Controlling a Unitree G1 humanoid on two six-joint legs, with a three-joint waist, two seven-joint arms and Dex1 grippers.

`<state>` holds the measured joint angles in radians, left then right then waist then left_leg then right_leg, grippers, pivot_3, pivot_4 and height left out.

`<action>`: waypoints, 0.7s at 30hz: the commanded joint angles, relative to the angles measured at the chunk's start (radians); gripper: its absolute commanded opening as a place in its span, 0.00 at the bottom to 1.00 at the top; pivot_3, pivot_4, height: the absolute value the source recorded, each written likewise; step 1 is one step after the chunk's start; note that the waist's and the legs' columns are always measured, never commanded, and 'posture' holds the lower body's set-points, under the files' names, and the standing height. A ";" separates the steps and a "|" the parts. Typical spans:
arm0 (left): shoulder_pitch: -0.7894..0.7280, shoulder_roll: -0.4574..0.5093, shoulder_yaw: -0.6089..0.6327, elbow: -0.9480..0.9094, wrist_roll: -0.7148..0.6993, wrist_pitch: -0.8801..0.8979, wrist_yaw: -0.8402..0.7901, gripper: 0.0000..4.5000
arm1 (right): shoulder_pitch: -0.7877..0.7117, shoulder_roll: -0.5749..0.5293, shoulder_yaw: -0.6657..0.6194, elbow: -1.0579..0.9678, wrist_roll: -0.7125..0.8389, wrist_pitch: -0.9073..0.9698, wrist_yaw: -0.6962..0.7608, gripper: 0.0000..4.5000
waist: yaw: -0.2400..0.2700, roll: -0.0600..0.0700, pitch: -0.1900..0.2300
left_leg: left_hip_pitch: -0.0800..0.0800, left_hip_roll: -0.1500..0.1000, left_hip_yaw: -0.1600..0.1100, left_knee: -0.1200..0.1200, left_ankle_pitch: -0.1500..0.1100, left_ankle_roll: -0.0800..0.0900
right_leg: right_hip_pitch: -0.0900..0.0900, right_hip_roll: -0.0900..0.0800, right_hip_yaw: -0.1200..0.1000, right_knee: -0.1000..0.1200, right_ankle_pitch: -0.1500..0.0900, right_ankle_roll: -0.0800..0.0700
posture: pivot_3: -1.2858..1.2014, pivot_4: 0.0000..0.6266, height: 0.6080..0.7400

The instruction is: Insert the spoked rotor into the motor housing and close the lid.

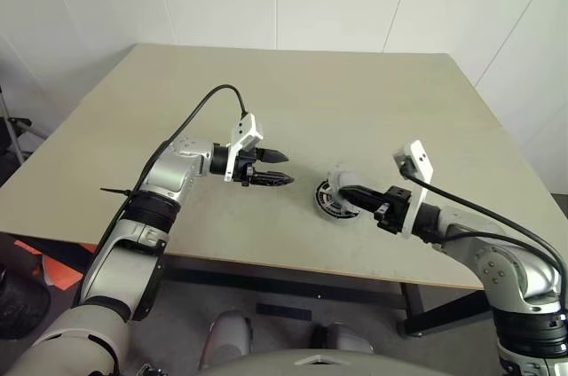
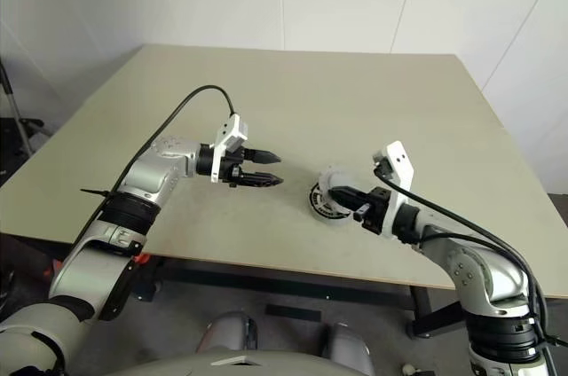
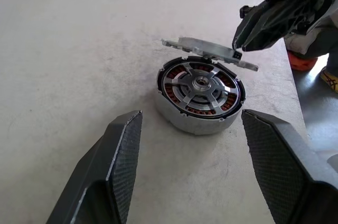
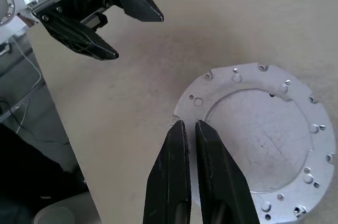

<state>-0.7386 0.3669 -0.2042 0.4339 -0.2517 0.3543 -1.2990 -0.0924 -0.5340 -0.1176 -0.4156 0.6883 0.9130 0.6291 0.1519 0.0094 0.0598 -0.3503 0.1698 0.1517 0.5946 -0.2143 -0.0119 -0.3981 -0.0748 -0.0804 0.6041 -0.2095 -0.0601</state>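
The motor housing (image 3: 182, 121), a squat round ring with copper windings, sits on the table near its front edge. The spoked rotor (image 3: 200, 84) lies inside it, silver spokes around a small hub. The lid (image 3: 208, 49) is a flat grey disc with small holes around its rim (image 4: 259, 139). It hangs tilted just above the housing's far edge, with my right gripper (image 4: 189, 124) shut on its rim. My left gripper (image 1: 288, 168) is open and empty, a short way left of the housing and pointing at it.
The beige table (image 1: 355, 101) stretches back to white walls. Its front edge (image 1: 293, 262) runs close below the housing. A black cable (image 1: 200, 110) loops up from my left wrist. An orange object (image 3: 301, 60) lies on the floor past the table's edge.
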 commanded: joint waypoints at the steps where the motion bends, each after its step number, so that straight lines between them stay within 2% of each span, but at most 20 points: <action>1: -0.003 0.011 0.017 -0.041 -0.010 0.000 0.008 0.71 | -0.042 0.014 0.034 0.031 -0.027 -0.046 0.001 0.06 | -0.001 0.000 0.000 | 0.000 0.000 0.000 0.000 0.000 0.000 | 0.000 0.000 0.000 0.000 0.000 0.000 | 0.52 0.00 1.00; 8: 0.003 0.019 0.021 -0.051 -0.013 0.008 0.016 0.71 | -0.052 0.036 0.102 0.121 -0.091 -0.100 0.009 0.06 | -0.001 0.000 0.000 | 0.000 0.000 0.000 0.000 0.000 0.000 | 0.000 0.000 0.000 0.000 0.000 0.000 | 0.52 0.00 1.00; 15: 0.009 0.024 0.021 -0.060 -0.014 0.012 0.023 0.71 | -0.029 0.057 0.108 0.221 -0.123 -0.126 0.011 0.06 | -0.002 0.000 0.000 | 0.000 0.000 0.000 0.000 0.000 0.000 | 0.001 0.000 0.000 0.000 0.000 0.000 | 0.52 0.00 1.00; 21: 0.000 0.023 0.021 -0.055 -0.015 0.016 0.027 0.71 | 0.027 -0.008 0.195 0.194 -0.194 -0.206 0.081 0.06 | -0.001 -0.001 -0.001 | 0.008 0.000 0.000 0.000 -0.001 0.001 | 0.013 0.000 0.000 -0.003 -0.001 0.001 | 0.52 0.00 1.00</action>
<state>-0.7246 0.3833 -0.2025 0.4098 -0.2528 0.3708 -1.2729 -0.0901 -0.5263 0.0364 -0.2392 0.5431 0.7014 0.7038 0.1505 0.0085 0.0593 -0.3406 0.1701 0.1517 0.5937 -0.2152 -0.0106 -0.3834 -0.0748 -0.0803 0.5997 -0.2108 -0.0580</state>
